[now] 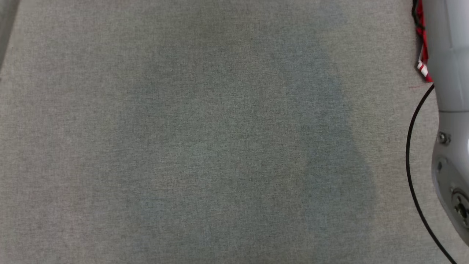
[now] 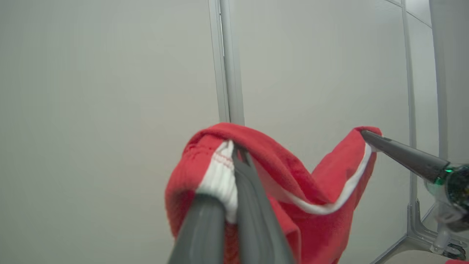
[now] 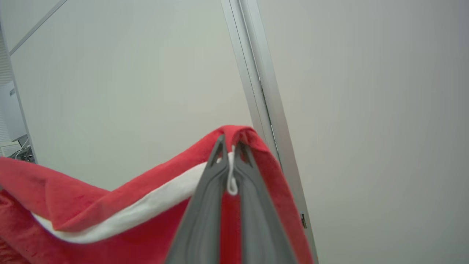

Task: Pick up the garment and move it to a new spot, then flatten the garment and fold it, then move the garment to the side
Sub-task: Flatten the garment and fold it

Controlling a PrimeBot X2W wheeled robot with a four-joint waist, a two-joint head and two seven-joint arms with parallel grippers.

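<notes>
The garment [image 2: 322, 176] is red fleece with a white trim, and it hangs in the air between both grippers. My left gripper [image 2: 236, 152] is shut on one white-trimmed edge in the left wrist view. To its right in that view, my right gripper [image 2: 366, 136] pinches another corner, and the cloth sags between the two. The right wrist view has the right gripper [image 3: 229, 148] shut on the garment [image 3: 110, 205], whose trim runs off to the left. A sliver of another red garment [image 1: 423, 55] peeks past a pale forearm [image 1: 449, 73] at the head view's top right.
The grey cloth-covered table [image 1: 183, 146] spreads across the head view below the arms. A black cable [image 1: 410, 146] loops beside the forearm. Both wrist views face a pale wall with a metal post [image 2: 229, 73], and a frame foot [image 2: 417, 227] stands at the lower right.
</notes>
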